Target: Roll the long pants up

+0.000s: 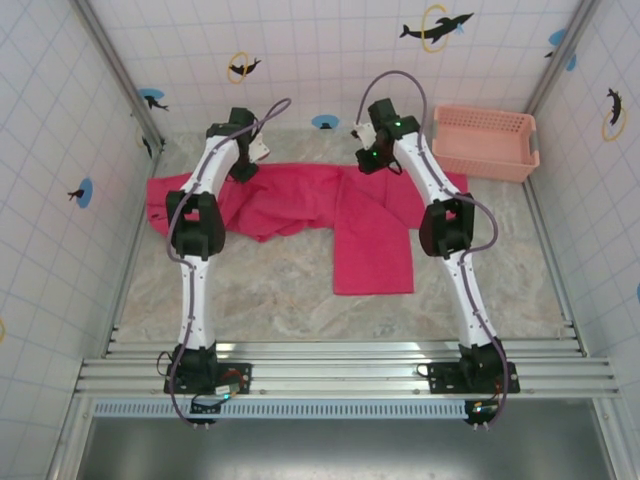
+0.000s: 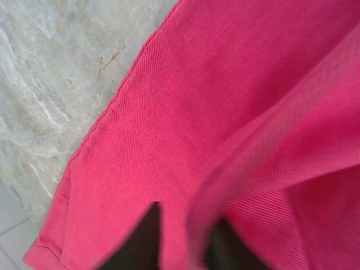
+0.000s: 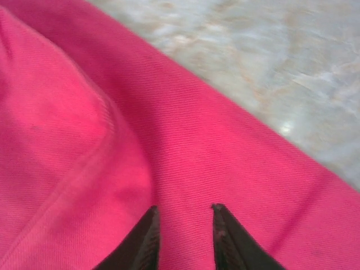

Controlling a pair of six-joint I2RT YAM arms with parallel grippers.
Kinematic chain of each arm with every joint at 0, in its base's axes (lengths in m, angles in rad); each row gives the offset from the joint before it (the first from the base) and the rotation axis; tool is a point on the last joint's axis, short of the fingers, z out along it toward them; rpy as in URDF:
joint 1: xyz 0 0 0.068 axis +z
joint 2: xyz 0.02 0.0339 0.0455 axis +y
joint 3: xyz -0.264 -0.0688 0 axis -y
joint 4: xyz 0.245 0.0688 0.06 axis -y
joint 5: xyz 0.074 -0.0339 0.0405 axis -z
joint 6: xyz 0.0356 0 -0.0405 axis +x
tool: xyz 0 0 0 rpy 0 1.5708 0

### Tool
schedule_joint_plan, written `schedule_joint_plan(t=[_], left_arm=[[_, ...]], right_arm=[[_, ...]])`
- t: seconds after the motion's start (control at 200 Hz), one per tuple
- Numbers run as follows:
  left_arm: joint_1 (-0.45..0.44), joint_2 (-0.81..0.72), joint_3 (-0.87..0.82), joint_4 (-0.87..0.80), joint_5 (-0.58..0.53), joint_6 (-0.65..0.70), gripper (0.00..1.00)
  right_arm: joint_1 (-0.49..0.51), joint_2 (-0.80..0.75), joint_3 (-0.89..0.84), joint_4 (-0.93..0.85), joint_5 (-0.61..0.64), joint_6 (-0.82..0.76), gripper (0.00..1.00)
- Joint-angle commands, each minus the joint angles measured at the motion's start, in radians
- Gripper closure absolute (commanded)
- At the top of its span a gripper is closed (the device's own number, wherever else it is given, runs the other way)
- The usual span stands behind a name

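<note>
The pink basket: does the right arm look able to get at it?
Probably yes: the right gripper sits over the long pants just left of the basket, with nothing between them.

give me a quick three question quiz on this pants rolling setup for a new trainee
1. True or false: the basket stands at the far right corner of the table.
2. The long pants are: A, rolled into a tight bundle; B, spread out on the table; C, inside the basket.
3. What lies right below the right gripper?
Key: 1 true; 2 B; 3 the long pants.
</note>
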Motion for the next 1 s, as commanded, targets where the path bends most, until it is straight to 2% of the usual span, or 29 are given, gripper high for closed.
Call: schedule_joint_plan(t=[0.0,0.035,0.055,0.075,0.185,0.275,0.45,0.515,0.63,0.711,0.786,0.991], left_arm=[[0.026,0.014,0.053,-0.007,-0.028,-0.027,0.22],[0.028,0.012,0.056,-0.001,-0.015,-0.034,0.17],[0.029,0.008,0.055,0.003,-0.008,-0.038,0.07],[0.029,0.006,0.055,0.009,-0.008,-0.043,0.03],[0.03,-0.028,0.062,0.021,0.0,-0.07,0.03],[0.031,-0.071,0.067,0.02,0.008,-0.082,0.03],[0.03,-0.192,0.064,0.007,-0.017,-0.106,0.03],[0.033,-0.242,0.024,0.004,-0.009,-0.122,0.03],[0.033,-0.338,-0.116,0.032,-0.03,-0.152,0.02],[0.038,-0.394,-0.242,0.099,0.014,-0.129,0.02],[0.051,-0.424,-0.327,0.157,0.098,-0.129,0.03],[0.075,-0.308,-0.255,0.115,0.15,-0.162,0.03]], right_arm=[[-0.026,-0.003,-0.001,0.006,0.084,0.061,0.54],[-0.022,-0.018,-0.015,0.011,0.12,0.055,0.5],[-0.021,-0.032,-0.027,0.014,0.14,0.051,0.48],[-0.02,-0.048,-0.037,0.017,0.154,0.044,0.47],[-0.01,-0.17,-0.13,0.016,0.177,0.033,0.44],[0.036,-0.311,-0.293,0.009,0.208,0.039,0.44],[0.242,-0.634,-0.774,0.121,0.304,0.129,0.39],[0.319,-0.699,-0.923,0.171,0.286,0.206,0.39],[0.444,-0.763,-1.169,0.296,0.267,0.326,0.4],[0.513,-0.776,-1.283,0.369,0.275,0.395,0.4],[0.569,-0.772,-1.345,0.404,0.306,0.442,0.4],[0.63,-0.724,-1.409,0.47,0.331,0.493,0.4]])
